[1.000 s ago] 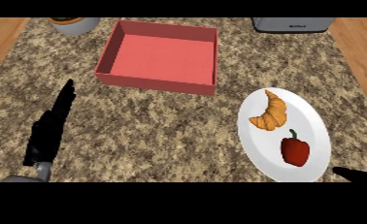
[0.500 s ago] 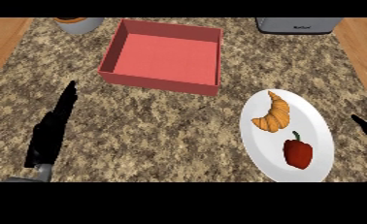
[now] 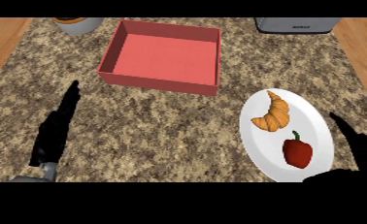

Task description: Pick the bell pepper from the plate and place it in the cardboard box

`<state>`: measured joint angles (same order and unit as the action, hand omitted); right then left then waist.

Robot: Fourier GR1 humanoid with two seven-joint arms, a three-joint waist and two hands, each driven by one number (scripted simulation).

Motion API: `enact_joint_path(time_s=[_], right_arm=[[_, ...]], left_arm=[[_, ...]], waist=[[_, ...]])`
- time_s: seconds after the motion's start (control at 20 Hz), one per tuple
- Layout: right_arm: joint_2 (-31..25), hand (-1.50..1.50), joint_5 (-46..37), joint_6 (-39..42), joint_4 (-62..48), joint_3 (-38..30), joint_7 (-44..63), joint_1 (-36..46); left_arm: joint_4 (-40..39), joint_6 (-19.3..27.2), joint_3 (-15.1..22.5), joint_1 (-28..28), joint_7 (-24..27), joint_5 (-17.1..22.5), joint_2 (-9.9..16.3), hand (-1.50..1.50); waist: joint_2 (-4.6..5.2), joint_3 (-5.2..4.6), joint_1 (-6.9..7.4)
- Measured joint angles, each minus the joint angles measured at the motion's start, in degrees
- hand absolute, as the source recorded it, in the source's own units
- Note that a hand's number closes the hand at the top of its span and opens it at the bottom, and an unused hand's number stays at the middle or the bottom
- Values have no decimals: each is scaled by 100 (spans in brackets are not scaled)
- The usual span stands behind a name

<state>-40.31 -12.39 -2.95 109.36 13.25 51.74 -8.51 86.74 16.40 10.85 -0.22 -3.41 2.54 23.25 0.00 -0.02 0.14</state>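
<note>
— Where, the red bell pepper [image 3: 297, 152]?
— On the near half of the white plate [image 3: 252, 132], right side of the counter [image 3: 165, 131], stem pointing far. Untouched, nothing clamped on it.
— Sharing the plate with?
— A croissant [image 3: 273, 112], just beyond the pepper, apart from it.
— Nearest hand?
— Right hand [image 3: 349, 136], at the plate's right rim, fingers straight and apart, holding nothing; probably set there for a reach across onto the pepper.
— And the destination?
— Cardboard box [image 3: 162, 56], far and left of the plate, open-topped, well apart.
— Left hand [image 3: 56, 128]?
— Near-left, fingers straight and together, resting, out of the likely carrying path.
</note>
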Motion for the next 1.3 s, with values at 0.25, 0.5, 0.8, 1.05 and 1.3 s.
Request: enact_joint_path(time_s=[0.25, 0.5, 0.8, 1.05, 1.3], right_arm=[[360, -150, -332, 250, -89, -45, 98, -81], [728, -150, -634, 492, -114, -150, 78, -150], [1132, -150, -980, 641, -435, -335, -247, -157], [1513, -150, -1281, 781, -608, -443, -323, -37], [1794, -150, -1503, 947, -703, -599, -377, 26]], left_arm=[[180, -179, -162, 92, -121, -162, -73, 0], [122, -366, -363, 74, -116, -307, -244, 0], [273, -536, -543, 144, -193, -493, -396, 0], [251, -589, -605, 168, -172, -758, -638, 0], [104, -818, -845, 112, -53, -800, -723, 0]], waist=[[-3, 2, -13], [-3, 2, -20], [-4, 2, -16], [-2, 3, -17], [-2, 0, -18]])
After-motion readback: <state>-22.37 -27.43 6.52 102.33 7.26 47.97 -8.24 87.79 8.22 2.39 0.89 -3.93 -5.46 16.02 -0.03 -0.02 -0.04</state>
